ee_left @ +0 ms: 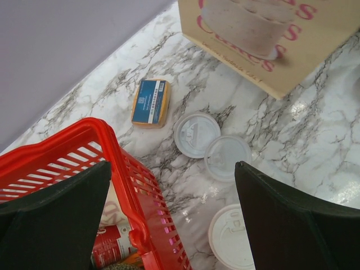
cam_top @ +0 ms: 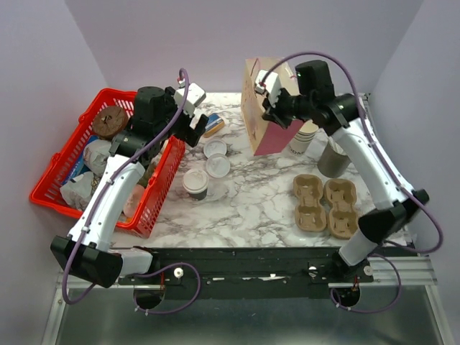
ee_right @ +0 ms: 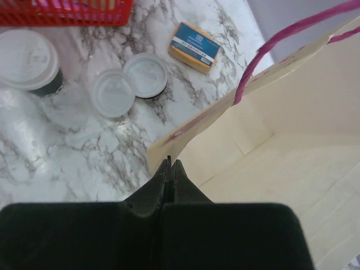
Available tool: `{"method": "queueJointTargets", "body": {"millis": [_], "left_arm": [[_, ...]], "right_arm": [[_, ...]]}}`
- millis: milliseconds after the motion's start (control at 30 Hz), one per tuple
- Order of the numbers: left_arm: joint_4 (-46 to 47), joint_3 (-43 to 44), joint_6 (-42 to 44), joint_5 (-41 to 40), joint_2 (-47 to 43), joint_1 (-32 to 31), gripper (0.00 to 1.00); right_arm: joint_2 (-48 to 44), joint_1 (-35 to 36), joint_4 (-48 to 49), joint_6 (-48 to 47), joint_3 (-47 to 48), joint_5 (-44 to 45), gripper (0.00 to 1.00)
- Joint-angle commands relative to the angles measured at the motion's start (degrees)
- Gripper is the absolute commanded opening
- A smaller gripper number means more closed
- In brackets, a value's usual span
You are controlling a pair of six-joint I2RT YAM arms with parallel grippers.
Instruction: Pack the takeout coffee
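Fig.: we find the upright cup (cam_top: 195, 183) just near of the released left gripper (ee_left: 172, 166); the right gripper (ee_right: 170, 163) clenches the bag (ee_right: 281, 185) rim.

We note a white marble table (cam_top: 251, 201) with grey veining. At its left edge sits a red basket (cam_top: 162, 183), overhanging the marble on its outer side. Just beside the basket's right wall stands the coffee (cam_top: 195, 182), lidded and upright. Two loose white lids (cam_top: 215, 149) (cam_top: 218, 167) lie beyond it, touching each other. Farther back lies a flat blue-and-orange packet (ee_left: 150, 102). At the far middle we see a cream bag (cam_top: 255, 108), tilted; we cannot tell whether its base sits flat. To its right stand a cup stack (cam_top: 304, 138) and a grey cup (cam_top: 333, 159). Nearer, two brown pulp carriers (cam_top: 308, 203) (cam_top: 341, 208) lie side by side.
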Motion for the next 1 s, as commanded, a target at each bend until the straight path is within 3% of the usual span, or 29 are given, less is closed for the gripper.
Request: {"method": "queueJointTargets", "body": {"millis": [0,200,233,367,433,733,967], "left_arm": [[1.90,2.90,0.75,-0.96,0.90,0.64,0.99],[2.87,7.47,2.68,0.61,2.40,1.08,0.99],[3.22,9.30,2.95,2.10,2.22,1.17,0.99],[11.38,8.44,5.23,12.73,-1.03,1.61,0.99],[11.15,11.67,8.21,19.04,0.80,1.69,0.99],[-19.69,41.63,21.84,35.07,21.36,0.99,0.97],[-31.21,44.57,30.89,38.68,24.55,-2.51,0.94]], "right_arm": [[-8.84,1.09,-0.08,-8.53,-10.09,-6.88,0.01],[-20.00,3.98,-1.40,-24.34,-25.04,-9.97,0.01],[-21.15,4.60,-1.75,-28.80,-26.44,-9.27,0.09],[-25.20,7.93,-1.67,-38.06,-32.78,-6.99,0.13],[-26.34,8.91,-1.67,-42.00,-34.89,-4.88,0.14],[-30.48,12.16,-1.75,-53.02,-40.60,-0.22,0.14],[-30.04,12.43,-1.67,-47.23,-39.29,1.02,0.11]]}}
